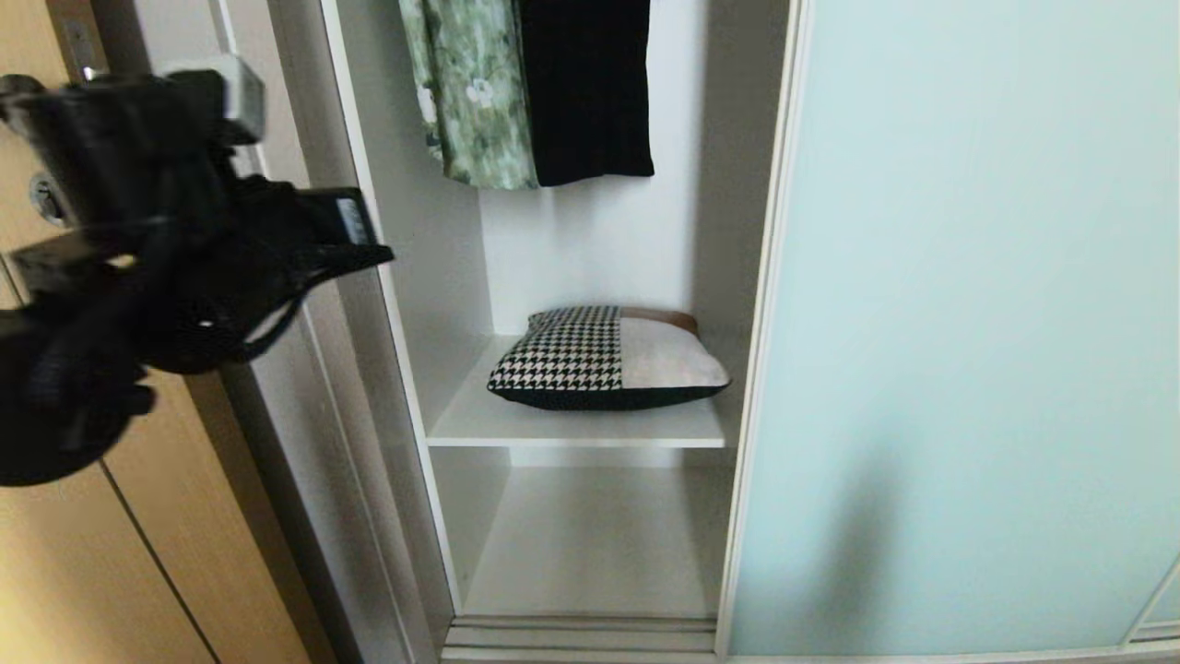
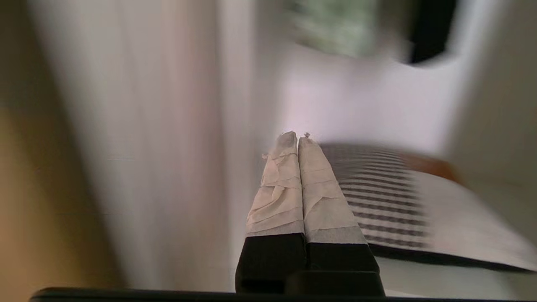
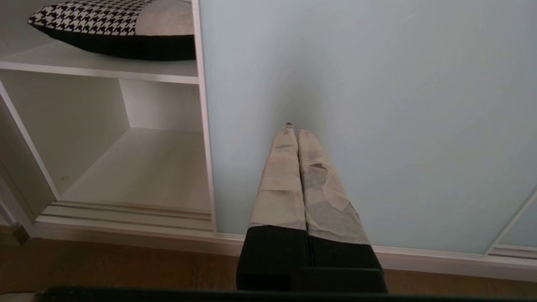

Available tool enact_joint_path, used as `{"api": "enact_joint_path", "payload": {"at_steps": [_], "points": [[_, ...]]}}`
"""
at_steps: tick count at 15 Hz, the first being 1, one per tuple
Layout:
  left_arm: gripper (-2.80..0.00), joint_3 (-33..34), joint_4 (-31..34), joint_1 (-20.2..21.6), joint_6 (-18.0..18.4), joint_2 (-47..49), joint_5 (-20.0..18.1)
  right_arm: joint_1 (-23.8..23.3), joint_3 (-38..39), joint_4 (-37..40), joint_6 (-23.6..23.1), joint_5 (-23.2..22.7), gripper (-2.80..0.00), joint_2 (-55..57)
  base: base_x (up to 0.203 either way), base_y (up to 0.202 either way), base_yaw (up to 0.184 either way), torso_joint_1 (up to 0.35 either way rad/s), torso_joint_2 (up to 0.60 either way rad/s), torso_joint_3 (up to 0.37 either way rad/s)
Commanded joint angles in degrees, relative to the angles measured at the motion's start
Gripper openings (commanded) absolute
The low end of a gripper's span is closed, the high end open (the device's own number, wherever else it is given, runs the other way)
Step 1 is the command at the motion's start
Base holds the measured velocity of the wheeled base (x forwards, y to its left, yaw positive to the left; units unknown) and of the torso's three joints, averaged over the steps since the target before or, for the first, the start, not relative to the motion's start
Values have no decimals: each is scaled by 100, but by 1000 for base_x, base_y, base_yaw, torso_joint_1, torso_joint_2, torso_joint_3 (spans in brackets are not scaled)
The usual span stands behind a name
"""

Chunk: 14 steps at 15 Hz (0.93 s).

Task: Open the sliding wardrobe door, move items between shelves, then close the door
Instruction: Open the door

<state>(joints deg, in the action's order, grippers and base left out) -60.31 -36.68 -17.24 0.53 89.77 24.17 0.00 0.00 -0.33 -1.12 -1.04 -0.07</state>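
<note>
My left gripper is nearest, raised at the left of the head view in front of the tan door and the wardrobe's white side frame. Its jaws are pressed together with nothing between them, the taped fingers pointing into the open wardrobe, toward the near left corner of the cushion. I cannot tell whether the tips touch it; in the head view my arm looks well short of the opening.

My right gripper is low, out of the head view. Its jaws are likewise closed and empty, taped fingers aimed at the lower part of the sliding door, just to the right of the door's left edge, above the wood floor.

The sliding door, pale aqua glass in a thin white frame, stands pushed to the right, leaving the left bay of the wardrobe open. At the foot of the bay run the door tracks.

Inside, the lower shelf is bare. The upper shelf carries the cushion, lying flat toward the right side: houndstooth on its left half, beige on its right, a rust strip at the back edge, black underneath.

Farther up and back, two garments hang above the cushion: a green floral one on the left and a black one touching it on the right.
</note>
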Motion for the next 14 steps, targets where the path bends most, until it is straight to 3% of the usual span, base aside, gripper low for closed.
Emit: {"api": "enact_joint_path", "payload": {"at_steps": [1,4,9,12,14], "points": [[-280,394,622,565,67,-1637,14,0,8,-2,-2,-2,-280,-1,0,0,0,0,0,0],[-280,1666,1271,1108,99,-3400,2,0,9,-2,-17,-2,-280,-1,0,0,0,0,0,0],[-280,3567,2363,1407,54,-6499,-96,0,9,-2,-2,-2,-280,-1,0,0,0,0,0,0],[-280,4575,3267,1582,-380,-7720,-102,0,0,-2,-2,-2,-280,-1,0,0,0,0,0,0],[-280,5124,3414,1673,-531,-8131,-142,0,0,-2,-2,-2,-280,-1,0,0,0,0,0,0]]}}
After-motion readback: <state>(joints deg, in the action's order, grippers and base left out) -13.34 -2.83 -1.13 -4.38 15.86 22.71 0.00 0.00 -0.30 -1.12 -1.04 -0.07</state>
